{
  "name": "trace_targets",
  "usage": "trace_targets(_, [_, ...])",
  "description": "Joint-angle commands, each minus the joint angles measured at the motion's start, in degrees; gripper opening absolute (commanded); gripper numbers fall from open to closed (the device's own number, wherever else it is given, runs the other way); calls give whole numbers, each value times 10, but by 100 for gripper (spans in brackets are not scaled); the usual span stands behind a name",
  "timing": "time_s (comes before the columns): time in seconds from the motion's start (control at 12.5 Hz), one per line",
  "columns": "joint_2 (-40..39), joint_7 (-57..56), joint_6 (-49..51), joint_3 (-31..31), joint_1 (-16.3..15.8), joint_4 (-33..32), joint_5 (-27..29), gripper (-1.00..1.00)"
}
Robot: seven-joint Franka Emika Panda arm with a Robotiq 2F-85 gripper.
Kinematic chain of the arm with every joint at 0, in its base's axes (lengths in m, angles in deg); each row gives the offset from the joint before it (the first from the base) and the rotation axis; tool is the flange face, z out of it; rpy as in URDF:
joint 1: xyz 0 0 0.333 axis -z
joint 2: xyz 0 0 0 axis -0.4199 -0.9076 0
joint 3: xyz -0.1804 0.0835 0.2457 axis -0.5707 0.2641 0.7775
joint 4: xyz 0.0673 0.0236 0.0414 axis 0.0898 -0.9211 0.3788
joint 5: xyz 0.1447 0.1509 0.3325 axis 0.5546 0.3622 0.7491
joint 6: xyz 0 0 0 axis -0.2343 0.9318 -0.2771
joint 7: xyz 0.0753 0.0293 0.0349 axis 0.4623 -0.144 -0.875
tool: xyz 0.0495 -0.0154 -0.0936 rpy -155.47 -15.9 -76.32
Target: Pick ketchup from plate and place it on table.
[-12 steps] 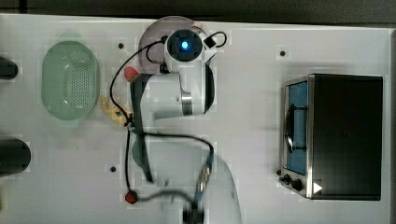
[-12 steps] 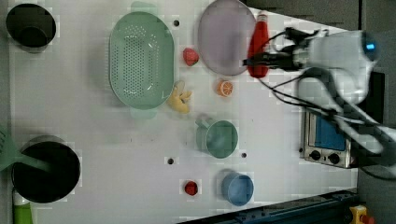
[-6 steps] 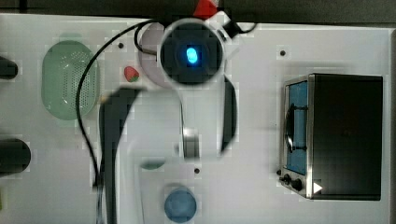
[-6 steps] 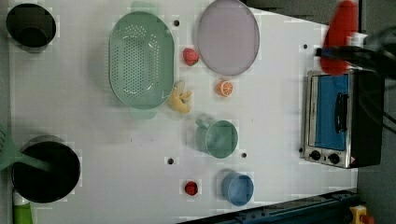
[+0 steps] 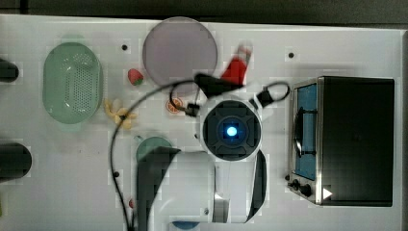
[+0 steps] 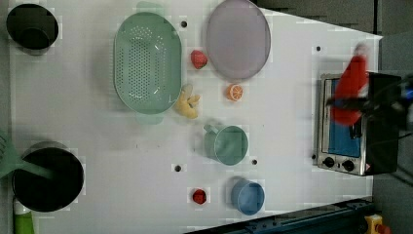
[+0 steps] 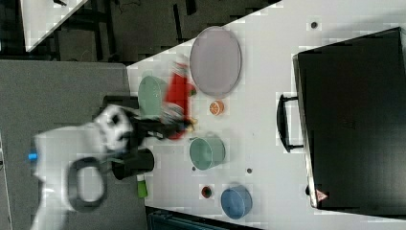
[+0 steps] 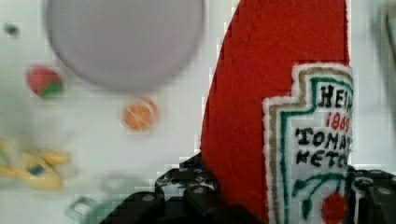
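Since a second ago the ketchup has left the plate and now hangs in the air, pinched at its lower body between the jaws of the gripper. Just beyond the gripper, below it, lies the white table. Farther off sits the bare plate, with an orange slice nearer.

I'm seeing the ketchup, a red felt bottle (white label, green border), hanging above the table, right of the plate in the top view, which is lying bare and lilac-grey.
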Motion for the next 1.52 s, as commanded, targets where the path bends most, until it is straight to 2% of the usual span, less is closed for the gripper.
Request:
trace_targets(0.08, [-46, 65, -51, -1, 9, -59, 0, 30])
trace_targets(0.24, [-82, 74, -113, -1, 9, -81, 0, 30])
trace_targets(0.64, [-184, 74, -222, -1, 9, -82, 0, 30])
trace_targets(0.72, [-196, 74, -241, -1, 9, -84, 0, 36])
trace_targets(0.96, [-199, 74, -252, 2, 8, -87, 0, 100])
trace_targets(1.2, [-162, 86, -217, 9, 8, -70, 1, 100])
trace_targets(1.52, [-70, 211, -42, 23, 7, 13, 4, 100])
